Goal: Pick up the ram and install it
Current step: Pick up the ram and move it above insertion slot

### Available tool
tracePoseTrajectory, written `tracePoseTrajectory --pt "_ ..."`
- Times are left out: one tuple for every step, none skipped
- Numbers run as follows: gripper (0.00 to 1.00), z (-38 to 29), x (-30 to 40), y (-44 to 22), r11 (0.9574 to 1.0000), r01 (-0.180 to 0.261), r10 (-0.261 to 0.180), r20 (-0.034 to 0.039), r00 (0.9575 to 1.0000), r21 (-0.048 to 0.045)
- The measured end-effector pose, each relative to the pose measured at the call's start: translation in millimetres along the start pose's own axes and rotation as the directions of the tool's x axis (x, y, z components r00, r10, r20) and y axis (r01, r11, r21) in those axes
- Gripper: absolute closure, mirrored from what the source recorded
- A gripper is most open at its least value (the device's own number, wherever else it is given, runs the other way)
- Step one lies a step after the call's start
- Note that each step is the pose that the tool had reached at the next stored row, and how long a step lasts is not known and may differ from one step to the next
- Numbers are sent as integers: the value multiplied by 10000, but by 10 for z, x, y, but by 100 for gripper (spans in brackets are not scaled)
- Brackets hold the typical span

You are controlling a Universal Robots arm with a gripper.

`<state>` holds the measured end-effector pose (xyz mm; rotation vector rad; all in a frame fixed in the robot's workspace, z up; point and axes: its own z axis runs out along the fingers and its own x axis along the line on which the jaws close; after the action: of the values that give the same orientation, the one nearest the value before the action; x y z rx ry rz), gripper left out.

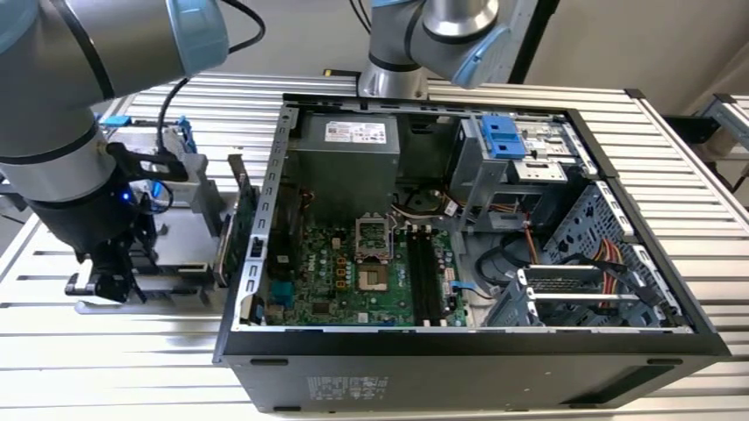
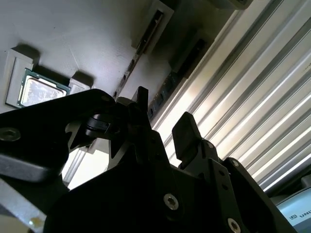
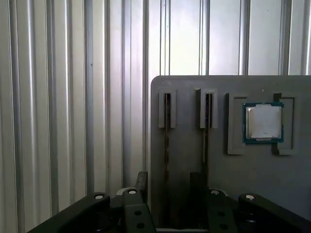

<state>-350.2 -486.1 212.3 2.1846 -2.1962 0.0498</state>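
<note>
Two tray slots (image 3: 208,109), ram (image 3: 167,141) edge-on in each, gripper (image 3: 168,176) spread wide over one, processor chip (image 3: 263,122) beside

Ribbed metal table (image 1: 690,175). On it: open computer case (image 1: 468,377), centre; grey tray (image 1: 181,241) just beside the case, at the exterior view's left; arm base (image 1: 392,83), far edge.

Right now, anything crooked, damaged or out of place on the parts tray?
Nothing stands out. In the first wrist view the processor chip sits square in its recess on the gray tray, and the ram stands straight, edge-on, in both slots. The gripper is open, one finger either side of one of them.
</note>
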Motion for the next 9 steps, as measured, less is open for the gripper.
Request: tracePoseTrajectory --pt "0 12 11 0 10000 16 -16 0 10000 1" --pt "0 24 17 -1 10000 35 -35 2 10000 3" --pt "0 36 18 0 10000 63 -63 2 10000 5" --pt "0 47 18 1 9999 118 -118 1 9999 7" --pt "0 56 18 1 9999 164 -164 -1 9999 9" --pt "0 65 18 1 9998 219 -219 -1 9998 12" --pt "0 73 17 2 9996 271 -271 -2 9996 15" --pt "0 81 17 3 9995 312 -312 -3 9995 16" --pt "0 91 17 3 9994 337 -337 -4 9994 17"
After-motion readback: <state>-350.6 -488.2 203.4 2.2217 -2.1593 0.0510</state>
